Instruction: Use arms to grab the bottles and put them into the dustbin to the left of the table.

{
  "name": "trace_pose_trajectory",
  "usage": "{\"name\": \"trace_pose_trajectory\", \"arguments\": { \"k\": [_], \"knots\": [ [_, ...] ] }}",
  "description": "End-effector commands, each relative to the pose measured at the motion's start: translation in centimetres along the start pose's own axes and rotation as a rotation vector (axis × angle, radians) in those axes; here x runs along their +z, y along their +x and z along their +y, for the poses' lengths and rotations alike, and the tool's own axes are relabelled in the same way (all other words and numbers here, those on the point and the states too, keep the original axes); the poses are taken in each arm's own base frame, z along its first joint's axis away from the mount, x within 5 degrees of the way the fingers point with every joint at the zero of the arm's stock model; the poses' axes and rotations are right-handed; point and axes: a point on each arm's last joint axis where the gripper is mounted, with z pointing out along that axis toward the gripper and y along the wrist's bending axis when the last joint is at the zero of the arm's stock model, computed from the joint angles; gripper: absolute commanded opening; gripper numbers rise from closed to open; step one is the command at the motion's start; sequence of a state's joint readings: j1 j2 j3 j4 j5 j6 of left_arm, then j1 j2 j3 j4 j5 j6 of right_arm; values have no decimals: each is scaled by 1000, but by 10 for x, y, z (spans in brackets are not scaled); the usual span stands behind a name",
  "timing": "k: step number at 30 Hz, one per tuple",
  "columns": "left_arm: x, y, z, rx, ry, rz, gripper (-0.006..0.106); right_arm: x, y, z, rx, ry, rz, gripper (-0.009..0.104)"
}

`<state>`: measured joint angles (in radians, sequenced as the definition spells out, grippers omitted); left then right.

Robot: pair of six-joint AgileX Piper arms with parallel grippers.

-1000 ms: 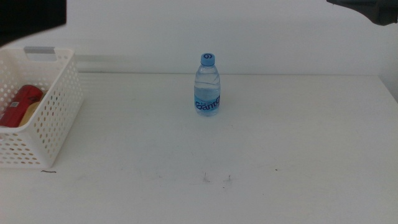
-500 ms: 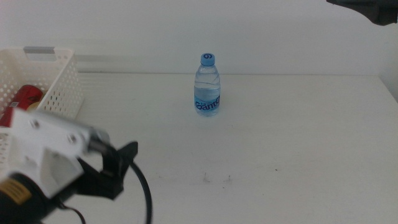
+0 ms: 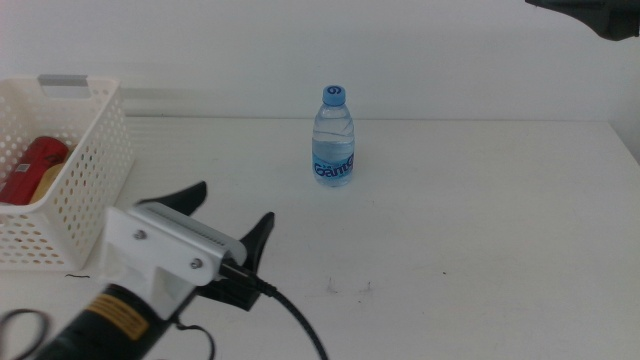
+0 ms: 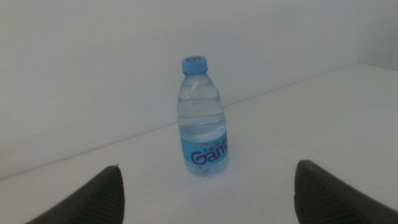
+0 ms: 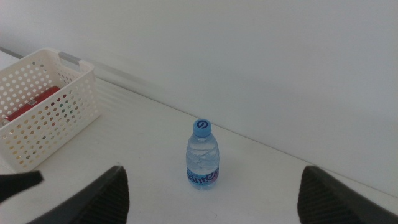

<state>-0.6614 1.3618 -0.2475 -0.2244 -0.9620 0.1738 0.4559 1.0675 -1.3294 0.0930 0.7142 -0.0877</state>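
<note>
A clear water bottle (image 3: 334, 140) with a blue cap and blue label stands upright at the back middle of the white table (image 3: 480, 220). My left gripper (image 3: 232, 203) comes in from the lower left, open and empty, pointing at the bottle but well short of it. In the left wrist view the bottle (image 4: 202, 121) stands ahead, between the spread jaws of the left gripper (image 4: 209, 167). My right gripper (image 5: 212, 168) hangs open high over the right side, looking down on the bottle (image 5: 203, 155). The dustbin (image 3: 95, 170) holds a red can (image 3: 30, 165).
The dustbin stands at the table's left edge, close beside the left arm's white wrist housing (image 3: 165, 250). Something yellowish (image 3: 47, 182) lies next to the can inside it. A dark part of the right arm (image 3: 590, 15) shows at the top right corner. A wall backs the table.
The left arm has come down from the top left and moved to the right, toward the bottle. The bottle and the dustbin have not moved.
</note>
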Motion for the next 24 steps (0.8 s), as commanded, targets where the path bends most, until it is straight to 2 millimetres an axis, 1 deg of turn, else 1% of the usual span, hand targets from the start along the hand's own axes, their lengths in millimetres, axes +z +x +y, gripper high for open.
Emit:
{"name": "trace_pose_trajectory", "arguments": {
  "k": [1,5,7,9,11,13,16,18,21,24],
  "knots": [
    [7,9,-3,-52,4,-55,94,-2,-1,-1,-9,7,-13,92],
    [20,29,-6,-100,-1,-13,94,-2,-1,-1,-1,7,-13,92],
    [30,34,-4,-123,-3,1,94,-2,-1,-1,-1,7,-13,92],
    [48,33,-3,-137,38,-6,94,-2,-1,-1,-1,7,-13,92],
    [70,34,1,-142,101,23,94,-2,-1,-1,-1,7,-13,92],
    [88,36,6,-118,160,50,94,-2,-1,-1,-1,7,-13,92],
    [111,35,14,-77,215,25,94,-2,-1,-1,-1,7,-13,92],
    [125,36,17,-72,214,21,94,-2,-1,-1,-1,7,-13,92],
    [148,42,22,-91,162,43,94,-2,-1,-1,-1,7,-13,92],
    [168,55,25,-122,140,64,94,-2,-1,-1,-1,7,-13,92]
  ]
}}
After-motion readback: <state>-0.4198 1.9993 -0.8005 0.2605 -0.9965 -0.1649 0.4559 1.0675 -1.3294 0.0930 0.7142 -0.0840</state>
